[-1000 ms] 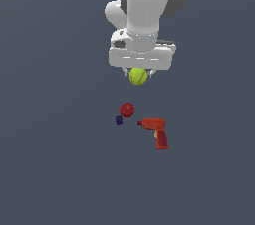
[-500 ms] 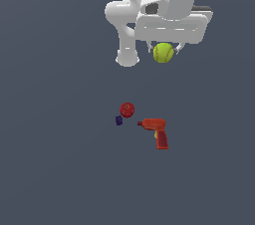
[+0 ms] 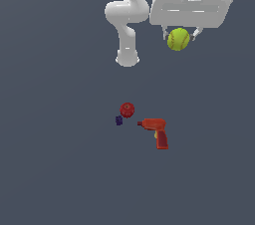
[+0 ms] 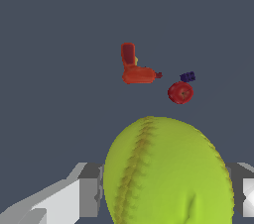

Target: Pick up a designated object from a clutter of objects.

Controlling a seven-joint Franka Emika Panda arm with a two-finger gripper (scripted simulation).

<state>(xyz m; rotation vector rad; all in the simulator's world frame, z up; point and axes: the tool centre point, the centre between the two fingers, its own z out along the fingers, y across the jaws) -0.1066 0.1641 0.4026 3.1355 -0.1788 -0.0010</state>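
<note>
The yellow-green tennis ball [image 3: 179,39] hangs high above the floor, held between the fingers of my gripper [image 3: 180,34], which is shut on it. In the wrist view the ball [image 4: 168,173] fills the near field, with a finger [image 4: 89,196] showing on either side. The remaining clutter lies far below on the ground: a red apple-like ball [image 3: 127,110], a tiny dark purple lump [image 3: 119,120] touching or nearly touching it, and a red pistol-shaped drill [image 3: 157,132] lying flat. The same three appear in the wrist view as the drill [image 4: 133,67], the red ball [image 4: 180,92] and the lump [image 4: 187,76].
The arm's white base column [image 3: 127,55] stands on the dark grey floor [image 3: 55,159] behind the clutter. Nothing else lies on the floor.
The gripper has carried the ball upward and toward the exterior view's right, away from the clutter. The red ball, purple lump and drill have not moved.
</note>
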